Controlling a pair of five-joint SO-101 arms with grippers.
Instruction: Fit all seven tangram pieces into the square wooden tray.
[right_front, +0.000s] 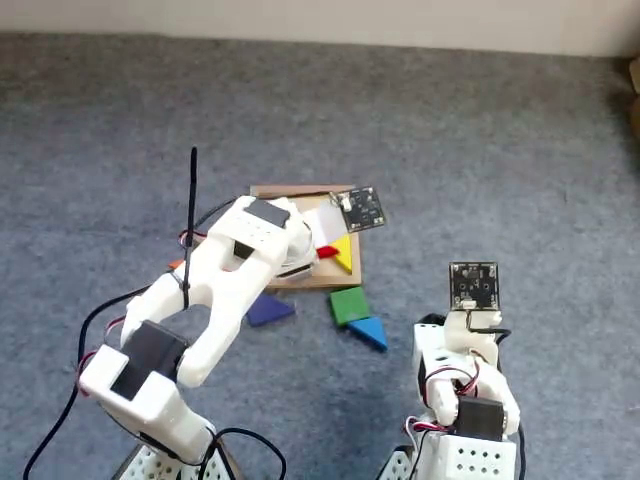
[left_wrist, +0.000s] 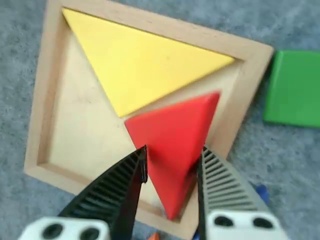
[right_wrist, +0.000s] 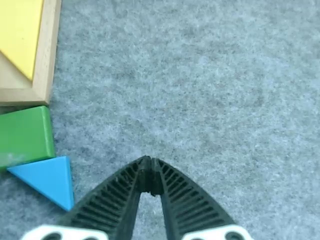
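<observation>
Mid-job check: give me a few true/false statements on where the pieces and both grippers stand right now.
1. The yellow triangle lies inside the wooden tray. True.
2. The left gripper is empty. False: its fingers are closed on the red triangle, over the tray.
3. The green square is seated in the tray. False: it lies on the carpet just outside the tray's rim.
4. The right gripper holds nothing, with its fingers shut above the carpet. True.
5. The blue triangle lies right next to the green square, outside the tray. True.
</observation>
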